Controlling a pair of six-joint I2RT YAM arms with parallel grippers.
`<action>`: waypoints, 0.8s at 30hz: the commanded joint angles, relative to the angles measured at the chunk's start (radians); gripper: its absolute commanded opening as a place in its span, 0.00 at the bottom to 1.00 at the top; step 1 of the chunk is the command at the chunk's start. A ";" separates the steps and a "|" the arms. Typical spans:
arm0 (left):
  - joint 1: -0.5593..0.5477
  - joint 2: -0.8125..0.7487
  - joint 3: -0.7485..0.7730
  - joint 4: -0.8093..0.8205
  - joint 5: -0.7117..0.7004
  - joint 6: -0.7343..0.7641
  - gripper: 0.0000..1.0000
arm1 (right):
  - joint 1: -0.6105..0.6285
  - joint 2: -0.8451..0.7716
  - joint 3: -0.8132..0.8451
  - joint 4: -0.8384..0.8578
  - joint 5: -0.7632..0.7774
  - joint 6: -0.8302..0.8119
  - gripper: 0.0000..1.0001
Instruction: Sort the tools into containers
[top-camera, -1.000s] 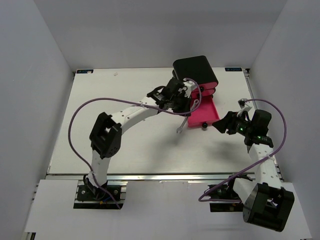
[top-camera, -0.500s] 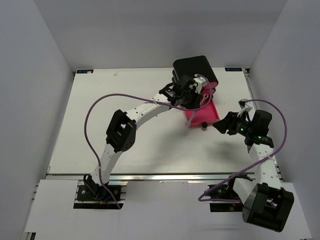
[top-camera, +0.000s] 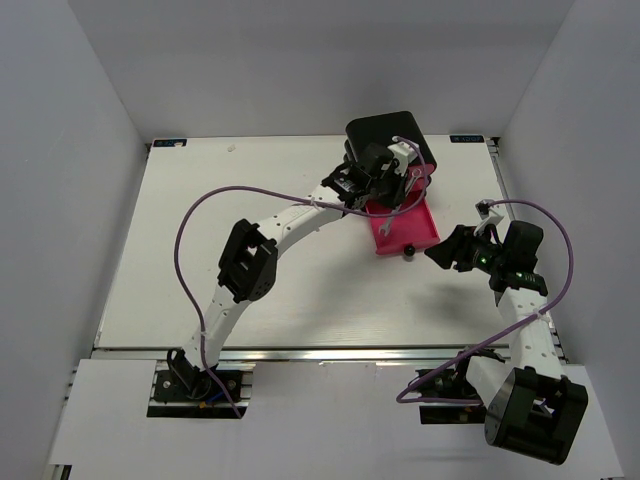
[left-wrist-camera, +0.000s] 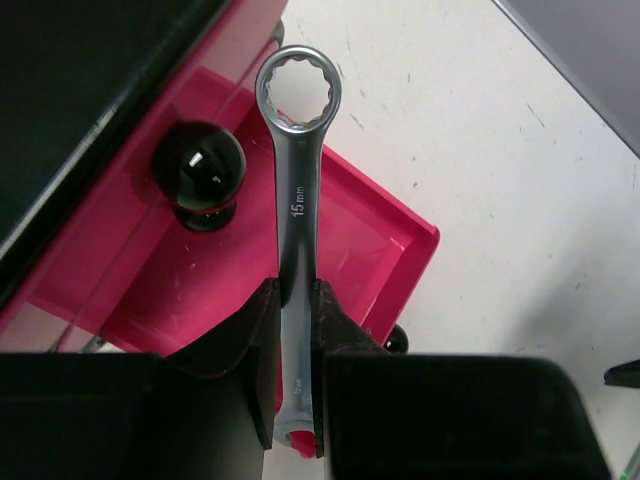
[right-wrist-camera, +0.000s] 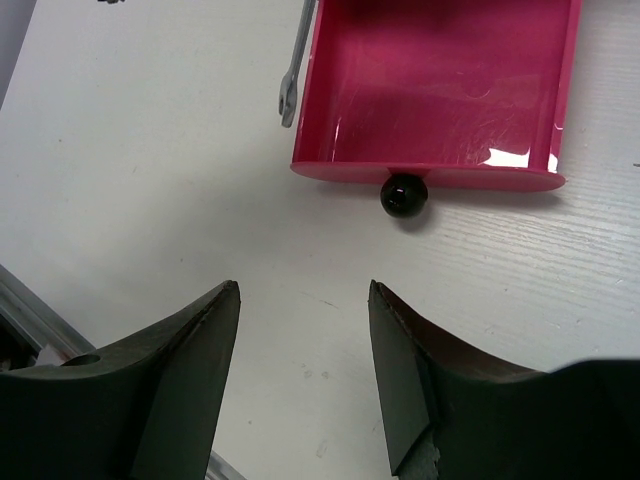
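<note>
One look from above: found the drawer stack (top-camera: 385, 130) at upper centre of the table (top-camera: 250, 260), black on top, with one drawer (right-wrist-camera: 440, 80) pulled out toward the bottom of the frame. Saw only pink floor and glare inside it from the right wrist view. Noted its black knob (right-wrist-camera: 403, 194) on the front lip, and a second knob (left-wrist-camera: 205, 170) on the closed drawer front above. Found the left gripper (left-wrist-camera: 297, 300) clamped narrow on the shank of the silver wrench (left-wrist-camera: 298, 200), ring end pointing away, held over the open drawer close to the stack, not lying in it. Logged the right gripper (right-wrist-camera: 303, 287) lower right of the stack, jaws spread wide, gripping nothing, near the knob but not touching.
</note>
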 joint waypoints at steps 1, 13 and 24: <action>-0.002 -0.011 -0.009 0.093 -0.031 0.022 0.00 | -0.008 -0.017 0.021 0.004 -0.026 -0.006 0.60; -0.028 0.026 -0.035 0.116 -0.040 0.030 0.00 | -0.006 -0.016 0.009 0.007 -0.026 -0.002 0.60; -0.041 0.041 -0.058 0.114 -0.069 0.042 0.00 | -0.006 -0.016 0.001 0.013 -0.026 0.005 0.60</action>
